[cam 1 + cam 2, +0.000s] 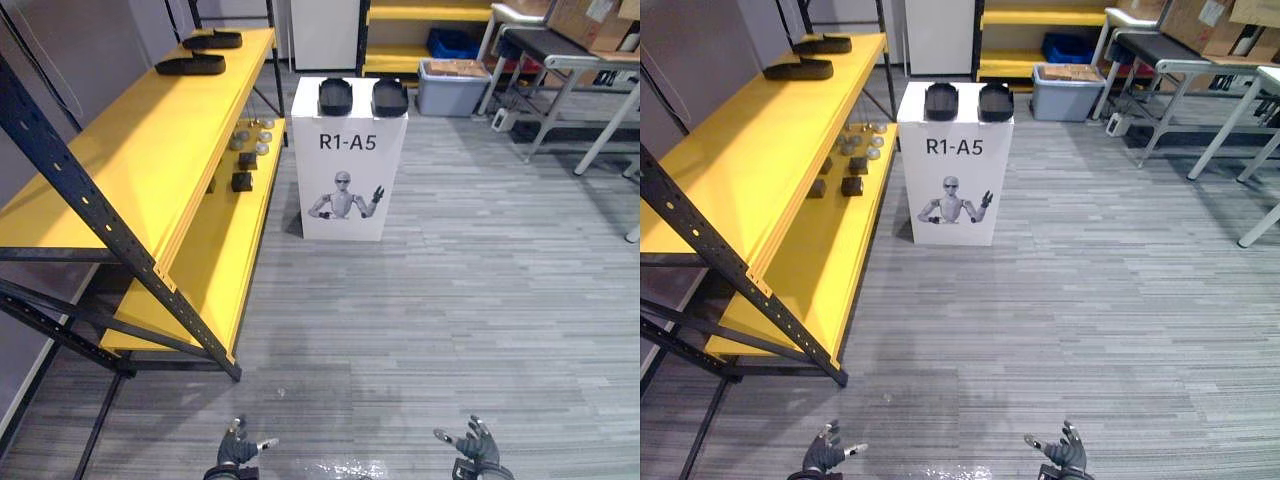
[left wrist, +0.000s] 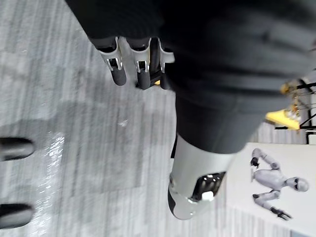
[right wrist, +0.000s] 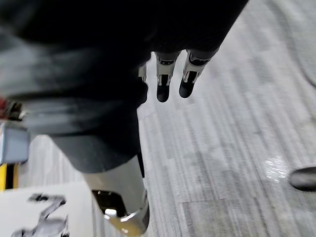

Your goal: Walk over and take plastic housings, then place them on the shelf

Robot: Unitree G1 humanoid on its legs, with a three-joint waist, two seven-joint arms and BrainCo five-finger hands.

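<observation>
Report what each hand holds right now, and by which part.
Nothing is held. The left hand and right hand hang open and empty above the floor; two plastic housings rest on the white box ahead.

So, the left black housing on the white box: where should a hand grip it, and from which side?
Probably at its near end, coming from above and the front. The left housing lies flat on the white box, pointing away from the robot, and the right housing sits close beside it, leaving little room there.
</observation>
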